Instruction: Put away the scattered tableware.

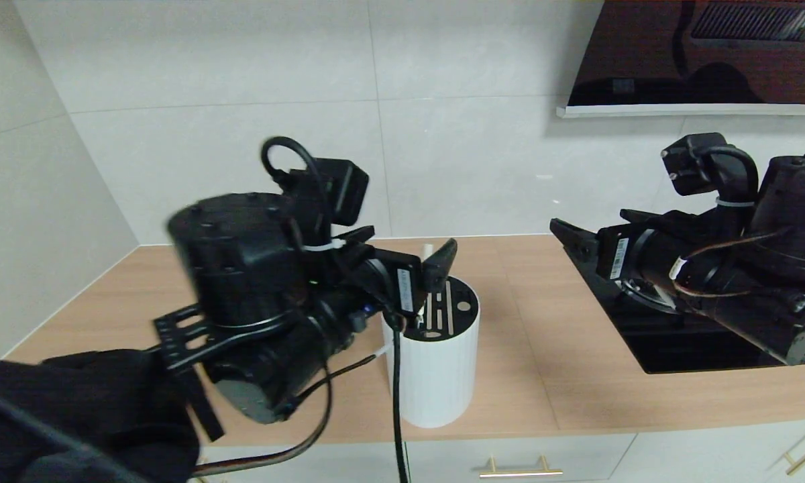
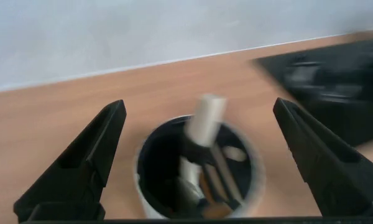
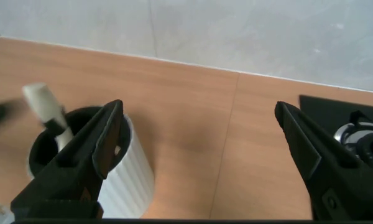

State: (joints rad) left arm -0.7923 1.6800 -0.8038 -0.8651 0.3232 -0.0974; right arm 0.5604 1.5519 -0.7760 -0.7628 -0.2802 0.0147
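A white round holder (image 1: 436,376) with a black slotted top stands upright on the counter (image 1: 523,376). It is ahead of the left gripper (image 2: 199,107) and lower, seen in the gap between its two spread-out fingers. A tool (image 2: 205,118) with a cream handle sticks up out of the holder and leans a bit. Seen from the right gripper (image 3: 198,107), the holder sits beside one finger, not between the two.

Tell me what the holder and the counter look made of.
The holder looks like matte white plastic: finely ribbed wall, black slotted top. The counter is wood-look, pale grain with a seam; laminate or real wood, can't tell.
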